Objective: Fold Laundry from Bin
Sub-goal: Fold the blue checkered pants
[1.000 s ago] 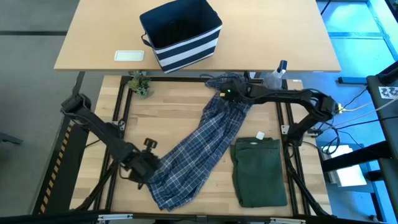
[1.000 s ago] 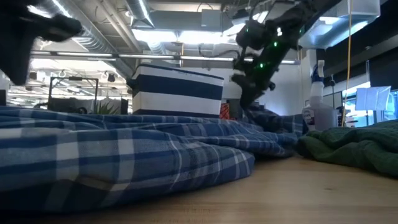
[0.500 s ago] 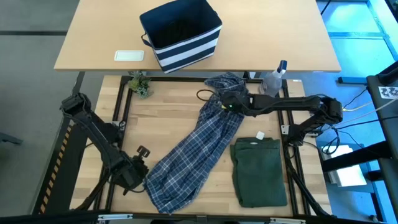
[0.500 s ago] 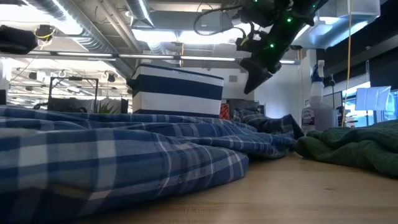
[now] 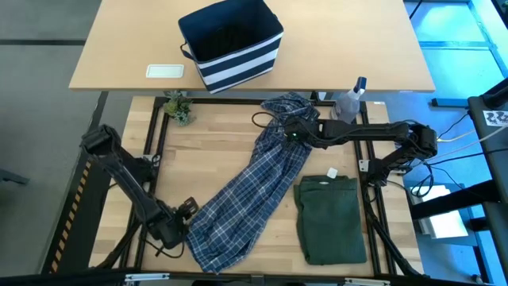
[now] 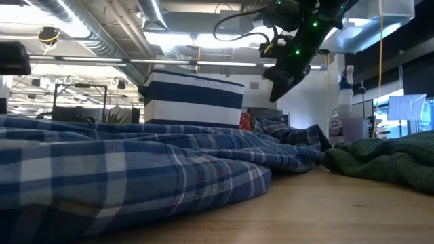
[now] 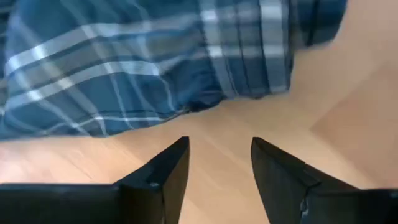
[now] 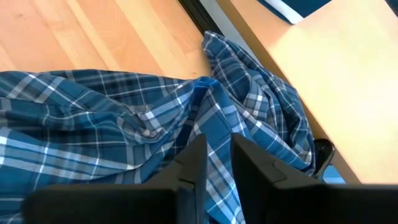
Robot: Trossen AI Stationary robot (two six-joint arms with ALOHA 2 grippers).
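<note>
On the near table, a plaid shirt is being seen stretched out in a long diagonal, one end bunched at the far edge beside a spray bottle, the other end spread toward the left front corner. Just right of it, a green garment is lying folded in a neat rectangle, apart from the shirt's middle run.

Left gripper is being held low at the shirt's near end, just beside the cloth edge. From the left wrist view its fingers are standing clearly parted over bare wood, nothing between them; the plaid hem is lying just ahead, not touched.

Right gripper is being held above the bunched far end of the shirt. In the low view it is hanging clear of the cloth. From the right wrist view its fingers are showing only a narrow slit between them, with plaid visible below; no fold is being pinched.

Bin is standing on the farther table, upright, well apart from both arms. Its striped wall is showing behind the shirt in the low view. A small plant is sitting at the far left corner of the near table.
</note>
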